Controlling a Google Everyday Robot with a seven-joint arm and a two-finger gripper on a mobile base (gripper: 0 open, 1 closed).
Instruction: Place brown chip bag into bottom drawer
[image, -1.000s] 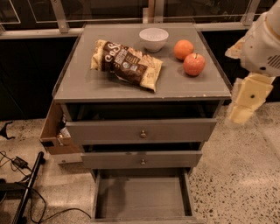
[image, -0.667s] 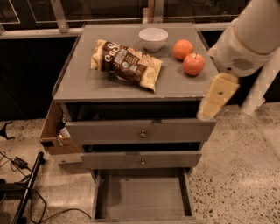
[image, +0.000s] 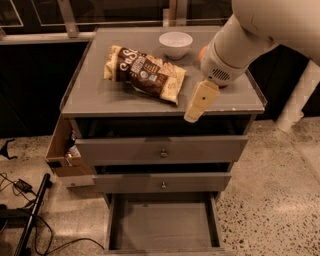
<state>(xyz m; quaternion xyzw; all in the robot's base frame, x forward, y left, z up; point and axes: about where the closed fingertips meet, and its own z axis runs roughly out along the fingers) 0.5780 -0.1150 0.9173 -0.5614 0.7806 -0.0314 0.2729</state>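
Note:
The brown chip bag lies flat on the grey cabinet top, left of centre, with a dark brown middle and cream-yellow ends. The bottom drawer is pulled open at the foot of the cabinet and shows a plain grey floor. My gripper hangs on the white arm over the front right part of the cabinet top, just right of the bag and not touching it.
A white bowl stands at the back of the top. An orange fruit shows partly behind the arm. A brown cardboard box hangs on the cabinet's left side. Cables lie on the floor at left.
The arm has swung in from the right and now reaches over the cabinet top, bringing the gripper close to the bag. The camera has not moved. The bag has not moved.

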